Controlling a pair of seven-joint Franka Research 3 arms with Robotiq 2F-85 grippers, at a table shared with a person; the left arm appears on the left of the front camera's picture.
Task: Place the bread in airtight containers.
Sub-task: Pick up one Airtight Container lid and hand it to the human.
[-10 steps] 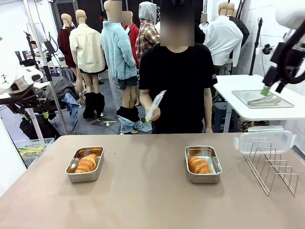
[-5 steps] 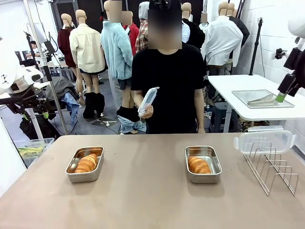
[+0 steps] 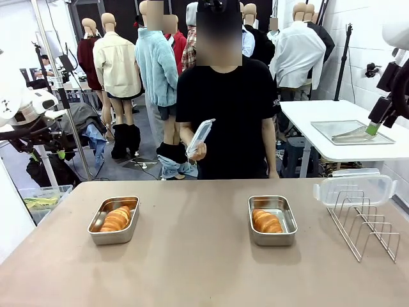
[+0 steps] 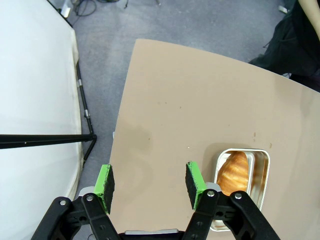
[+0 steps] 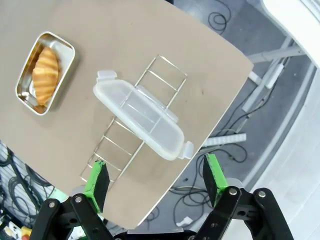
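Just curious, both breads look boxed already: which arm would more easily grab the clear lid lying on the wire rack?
The right, probably: the open right gripper hangs above that lid; the left gripper hovers at the opposite end of the table.

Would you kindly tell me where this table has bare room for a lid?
Bare table between the left tin and the right tin, and along the near edge. Smaller gap between the right tin and the wire rack. Crowded at the right end, where the rack holds a lid.
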